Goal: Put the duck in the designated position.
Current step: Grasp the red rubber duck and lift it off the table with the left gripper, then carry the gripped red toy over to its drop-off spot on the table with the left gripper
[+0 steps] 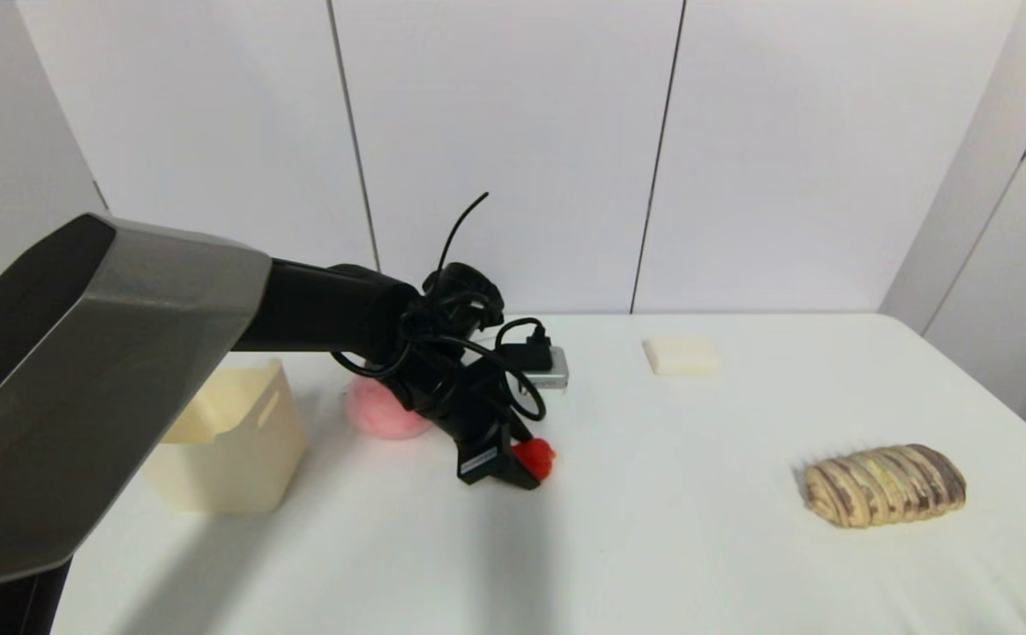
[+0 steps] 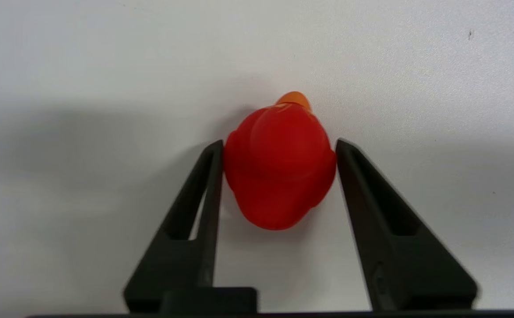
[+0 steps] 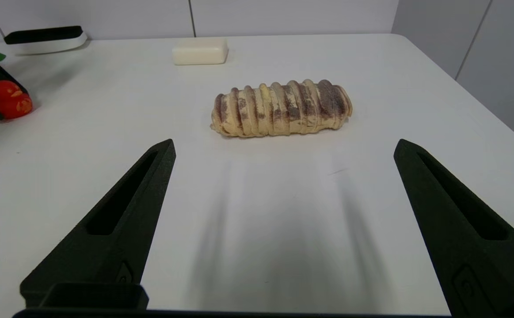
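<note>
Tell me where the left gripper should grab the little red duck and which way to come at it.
Grip the duck across its body's two rounded flanks, coming from above and behind the tail, probably the surest hold. In the left wrist view the left gripper already stands this way, a finger against each flank. The beak points away, so nothing juts between the fingers.

The left arm (image 1: 107,353) had a grey angular shell, a black forearm, looped black cables and tapered black fingers (image 2: 195,212).
</note>
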Controlling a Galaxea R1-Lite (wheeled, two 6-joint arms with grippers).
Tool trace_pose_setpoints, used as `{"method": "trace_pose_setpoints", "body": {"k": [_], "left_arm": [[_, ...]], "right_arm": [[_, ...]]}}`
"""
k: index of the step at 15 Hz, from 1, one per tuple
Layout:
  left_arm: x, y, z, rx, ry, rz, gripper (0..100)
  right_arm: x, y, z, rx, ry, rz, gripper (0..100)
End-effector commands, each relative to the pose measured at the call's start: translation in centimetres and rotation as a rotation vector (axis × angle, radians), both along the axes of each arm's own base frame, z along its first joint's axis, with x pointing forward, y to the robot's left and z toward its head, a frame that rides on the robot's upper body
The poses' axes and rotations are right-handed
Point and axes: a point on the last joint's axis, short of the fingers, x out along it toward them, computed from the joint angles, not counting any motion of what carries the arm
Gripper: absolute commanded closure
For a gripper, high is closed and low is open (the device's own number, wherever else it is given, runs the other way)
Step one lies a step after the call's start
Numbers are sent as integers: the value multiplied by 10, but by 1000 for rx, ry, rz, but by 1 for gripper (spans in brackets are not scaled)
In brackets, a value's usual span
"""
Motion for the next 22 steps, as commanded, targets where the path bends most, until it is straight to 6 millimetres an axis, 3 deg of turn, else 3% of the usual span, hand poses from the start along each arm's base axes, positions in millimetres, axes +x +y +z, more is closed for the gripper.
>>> {"method": "trace_pose_setpoints", "body": {"k": [1, 5, 9, 10, 11, 13, 16, 22], "left_arm": [[-1, 1, 2, -3, -2, -4, 100], [-9, 6, 27, -34, -46, -4, 100], [-35, 30, 88, -99, -119, 37, 100], [-37, 34, 96, -111, -137, 43, 100], [-42, 49, 118, -148, -194, 73, 100], [-49, 72, 141, -179, -257, 117, 100], [-64, 129, 179, -216, -373, 258, 100], [-97, 215, 202, -197, -478, 533, 100]], "right_arm": [[1, 0, -2, 0, 10, 0, 0], [1, 0, -2, 0, 10, 0, 0], [1, 0, -2, 0, 10, 0, 0], [1, 0, -2, 0, 10, 0, 0], [1, 0, -2, 0, 10, 0, 0], [1, 0, -2, 0, 10, 0, 0], [1, 0, -2, 0, 10, 0, 0], [1, 0, -2, 0, 10, 0, 0]]}}
